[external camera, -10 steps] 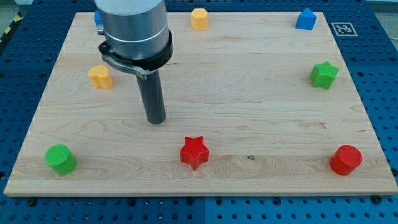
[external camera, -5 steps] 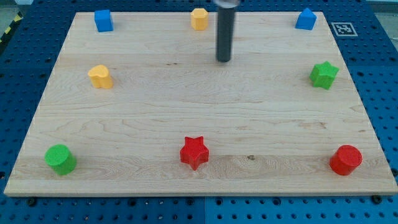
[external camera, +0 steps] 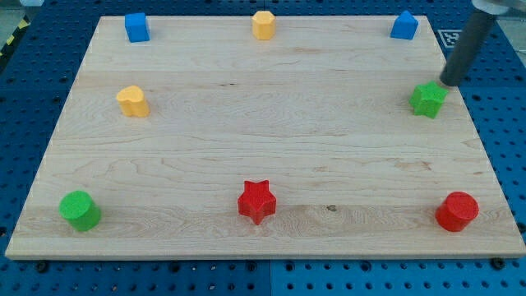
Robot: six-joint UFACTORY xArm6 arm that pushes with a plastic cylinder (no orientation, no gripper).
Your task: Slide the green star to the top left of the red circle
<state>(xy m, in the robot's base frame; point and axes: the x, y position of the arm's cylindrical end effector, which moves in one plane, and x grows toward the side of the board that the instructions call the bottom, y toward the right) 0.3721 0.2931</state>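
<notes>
Sitting just up-right of the green star [external camera: 428,99], my tip [external camera: 450,81] nearly touches it; no claw fitted. Star lies well above the red circle [external camera: 457,211], near the worktop [external camera: 271,140] right edge.

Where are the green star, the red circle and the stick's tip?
green star [external camera: 428,99], camera view, on the middle of its top face.
red circle [external camera: 457,210], camera view, on the middle of the block, near the board's bottom right corner.
my tip [external camera: 451,82], camera view, the rod's very end, just above-right of the green star.
</notes>
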